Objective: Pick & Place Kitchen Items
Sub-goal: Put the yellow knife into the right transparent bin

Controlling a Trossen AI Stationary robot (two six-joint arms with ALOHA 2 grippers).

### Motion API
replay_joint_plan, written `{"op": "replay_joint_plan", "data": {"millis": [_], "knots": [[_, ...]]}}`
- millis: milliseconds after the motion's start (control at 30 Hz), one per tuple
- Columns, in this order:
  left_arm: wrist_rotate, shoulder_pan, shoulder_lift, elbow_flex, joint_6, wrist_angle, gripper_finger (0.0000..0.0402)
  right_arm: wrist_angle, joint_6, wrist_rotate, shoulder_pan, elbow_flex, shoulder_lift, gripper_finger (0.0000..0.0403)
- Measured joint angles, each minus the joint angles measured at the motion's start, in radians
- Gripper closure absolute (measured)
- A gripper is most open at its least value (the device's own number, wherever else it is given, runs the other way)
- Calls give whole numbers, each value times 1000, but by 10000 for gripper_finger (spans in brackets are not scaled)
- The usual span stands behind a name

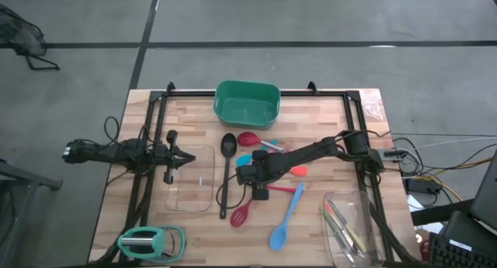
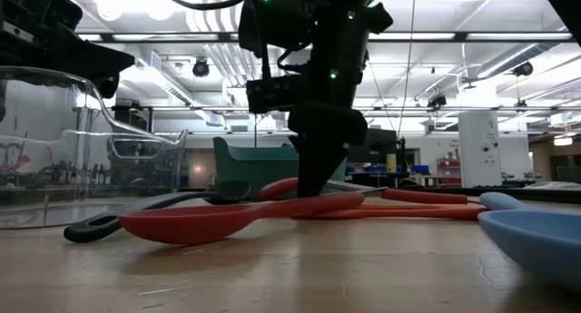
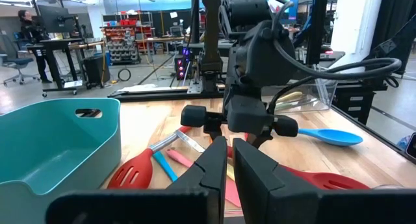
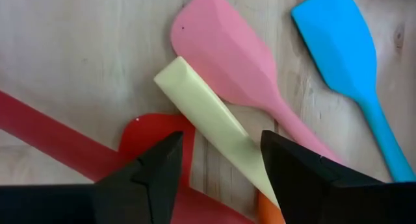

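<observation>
Several slim utensils lie flat on the wooden table's middle: a black slotted spoon (image 1: 227, 171), a red spoon (image 1: 248, 138), a red slotted spoon (image 1: 241, 214), a blue spoon (image 1: 283, 223). My right gripper (image 1: 247, 175) is open and low over this pile. In the right wrist view its fingers (image 4: 151, 177) stand on either side of a pale cream handle (image 4: 211, 117), beside a pink spatula (image 4: 224, 52) and a blue spatula (image 4: 341, 45). I see no touch. My left gripper (image 1: 189, 158) is shut and empty, above a clear glass tray (image 1: 190, 192).
A green tub (image 1: 247, 103) stands at the far middle. A second clear tray (image 1: 347, 225) holding several utensils is at the near right. A teal object (image 1: 149, 241) lies at the near left corner. Black frame rails (image 1: 147, 128) run along both sides.
</observation>
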Motion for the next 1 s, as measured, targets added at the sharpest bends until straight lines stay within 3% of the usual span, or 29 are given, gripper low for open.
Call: {"op": "replay_joint_plan", "data": {"millis": [567,800,1000], "knots": [[0,0,0,0,0,0,369,60,0,-18,-11,-70,-5,289],[0,0,0,0,0,0,369,50,-9,-19,-10,-53,-3,345],[0,0,0,0,0,0,369,50,-3,0,-11,-5,1,351]]}}
